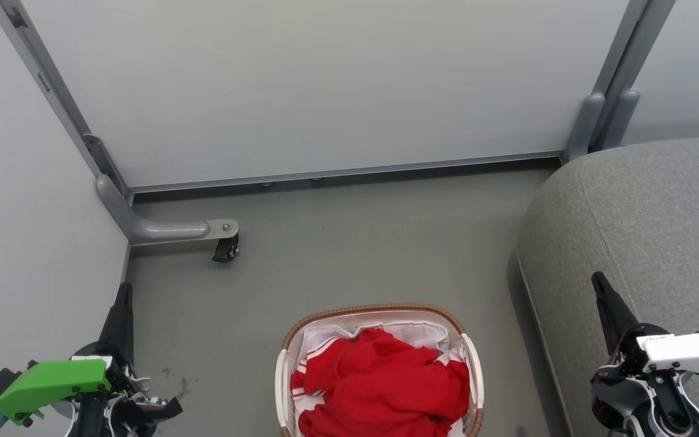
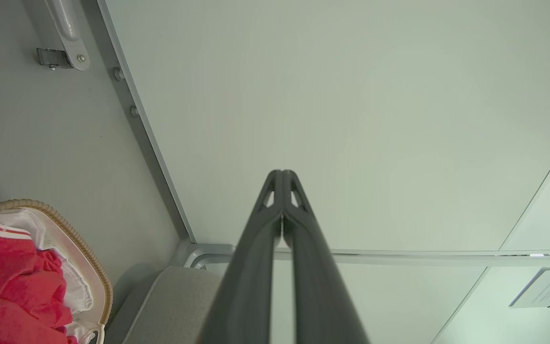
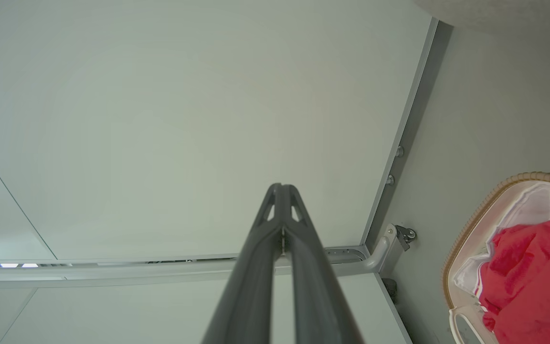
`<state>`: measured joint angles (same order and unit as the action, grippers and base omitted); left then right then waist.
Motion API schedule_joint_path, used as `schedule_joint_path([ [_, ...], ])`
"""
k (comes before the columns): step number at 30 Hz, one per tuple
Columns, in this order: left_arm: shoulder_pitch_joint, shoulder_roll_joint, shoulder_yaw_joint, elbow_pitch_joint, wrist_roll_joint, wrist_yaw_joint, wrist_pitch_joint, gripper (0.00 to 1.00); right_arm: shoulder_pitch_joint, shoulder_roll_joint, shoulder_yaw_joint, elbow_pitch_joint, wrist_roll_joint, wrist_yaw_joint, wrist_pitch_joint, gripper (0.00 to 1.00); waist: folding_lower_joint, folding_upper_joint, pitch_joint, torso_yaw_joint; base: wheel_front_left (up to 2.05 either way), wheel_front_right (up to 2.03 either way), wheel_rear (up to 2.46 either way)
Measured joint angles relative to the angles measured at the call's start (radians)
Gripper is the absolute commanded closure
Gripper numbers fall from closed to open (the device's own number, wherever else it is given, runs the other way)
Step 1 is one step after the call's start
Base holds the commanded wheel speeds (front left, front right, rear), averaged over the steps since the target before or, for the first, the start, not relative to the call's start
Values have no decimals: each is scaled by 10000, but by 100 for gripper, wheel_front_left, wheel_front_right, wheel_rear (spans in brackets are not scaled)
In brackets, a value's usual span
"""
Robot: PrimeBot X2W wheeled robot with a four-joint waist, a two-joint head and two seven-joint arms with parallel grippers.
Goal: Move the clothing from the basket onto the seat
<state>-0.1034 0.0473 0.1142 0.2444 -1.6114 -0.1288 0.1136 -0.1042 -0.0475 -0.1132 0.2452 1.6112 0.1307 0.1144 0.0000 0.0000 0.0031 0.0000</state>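
Note:
The red clothing (image 1: 380, 385) with white stripe trim lies bunched in the basket (image 1: 380, 311), an oval cream one with a brown rim and white liner, on the floor at bottom centre. The grey seat (image 1: 653, 212) rises to its right. My left gripper (image 1: 124, 291) is shut and empty, low at the left, well apart from the basket. My right gripper (image 1: 598, 280) is shut and empty, in front of the seat's side. The left wrist view has the clothing (image 2: 3, 286) and basket (image 2: 84, 253) at lower left, with fingers (image 2: 282, 179) together. The right wrist view has them at lower right, clothing (image 3: 533, 277), basket (image 3: 485, 200).
Pale partition panels (image 1: 325, 85) stand behind and to the left, on grey frames. A frame foot with a black caster (image 1: 226, 247) reaches onto the floor left of the basket. Bare grey floor (image 1: 355, 243) lies between the panels, the basket and the seat.

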Motion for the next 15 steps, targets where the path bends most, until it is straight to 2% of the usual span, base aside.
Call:
schedule_joint_path([
  [6, 0, 0, 0, 0, 0, 0, 0, 100, 0, 0, 0, 0, 0, 0, 0, 100, 0, 0, 0, 0, 0, 0, 0],
  [7, 11, -6, -4, 31, 2, 2, -4, 0, 14, 10, 0, 31, -2, 0, 0, 0, 0, 0, 0, 0, 0, 0, 0],
  [15, 462, -90, -226, 493, 29, 25, -150, 0, 380, 180, 121, 506, -40, -4, -142, 0, 0, 0, 0, -1, 0, 0, 0],
])
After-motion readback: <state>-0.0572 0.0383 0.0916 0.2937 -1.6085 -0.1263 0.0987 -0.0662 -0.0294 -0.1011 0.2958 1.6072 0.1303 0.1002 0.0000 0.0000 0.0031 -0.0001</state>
